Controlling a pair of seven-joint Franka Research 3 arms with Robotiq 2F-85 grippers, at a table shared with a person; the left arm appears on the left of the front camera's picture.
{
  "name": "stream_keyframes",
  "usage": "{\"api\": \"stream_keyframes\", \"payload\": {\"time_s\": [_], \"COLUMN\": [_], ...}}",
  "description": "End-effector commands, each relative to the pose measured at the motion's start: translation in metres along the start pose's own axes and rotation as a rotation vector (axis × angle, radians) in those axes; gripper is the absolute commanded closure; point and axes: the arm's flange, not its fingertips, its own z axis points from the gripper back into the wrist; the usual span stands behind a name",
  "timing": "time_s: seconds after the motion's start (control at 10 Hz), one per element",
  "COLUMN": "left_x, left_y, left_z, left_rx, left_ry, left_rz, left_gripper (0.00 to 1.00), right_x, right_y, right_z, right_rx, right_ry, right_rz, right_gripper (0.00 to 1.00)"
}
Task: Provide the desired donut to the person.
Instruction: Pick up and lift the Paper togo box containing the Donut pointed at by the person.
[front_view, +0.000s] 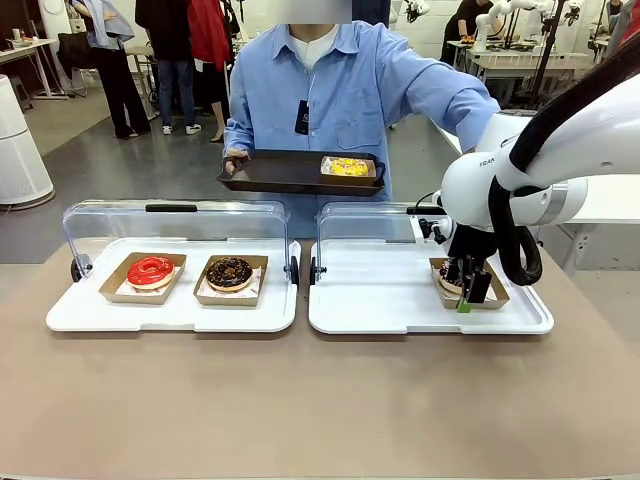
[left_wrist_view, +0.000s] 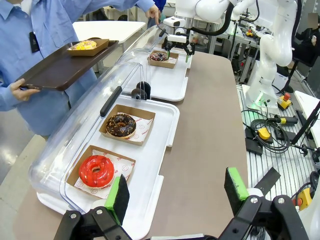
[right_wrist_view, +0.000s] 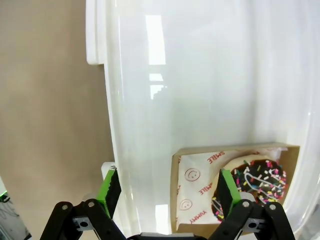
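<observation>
Two white plastic display trays (front_view: 170, 318) sat side by side on the tan counter (front_view: 320, 400), their clear hinged lids (front_view: 175, 225) raised toward the far side. Across the counter, the person (front_view: 320, 90) in a light blue shirt held a dark brown serving tray (front_view: 275, 172) level at waist height, one hand (front_view: 236, 160) gripping its edge. A yellow-iced donut (front_view: 348, 167) in a brown paper carton rested on the end of that tray nearer the robot's right.

The display tray on the robot's left carried a red-glazed donut (front_view: 150, 270) and, just beside it, a crumb-topped chocolate donut (front_view: 229, 272), each in its own carton. The other display tray held a single carton with a sprinkled chocolate donut (right_wrist_view: 257, 186) near its right end.

The right claw (front_view: 466, 298) hung directly over that carton, pointing down, its jaws spread wide and gripping nothing. From its wrist camera, one green pad (right_wrist_view: 111, 187) stood over bare white tray and the other at the donut's edge, above the printed paper liner. Whether the pads touched the carton could not be told.

The left claw (left_wrist_view: 176, 192) hovered off the outer end of the display tray with the red-glazed donut, jaws likewise wide apart and empty.
</observation>
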Motion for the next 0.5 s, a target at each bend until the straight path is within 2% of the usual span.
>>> {"api": "stream_keyframes", "payload": {"time_s": [0.0, 0.4], "left_x": [-0.0011, -0.0011], "left_y": [-0.0014, -0.0014], "left_z": [0.0007, 0.0007], "left_rx": [0.0, 0.0], "left_ry": [-0.019, -0.019], "left_rz": [-0.023, -0.023], "left_gripper": [0.0, 0.0], "right_x": [-0.0016, -0.0036], "right_y": [-0.0099, -0.0134], "right_z": [-0.0071, -0.015], "right_rx": [0.005, 0.022], "right_ry": [-0.035, -0.02], "right_rz": [0.013, -0.005], "right_gripper": [0.0, 0.0]}}
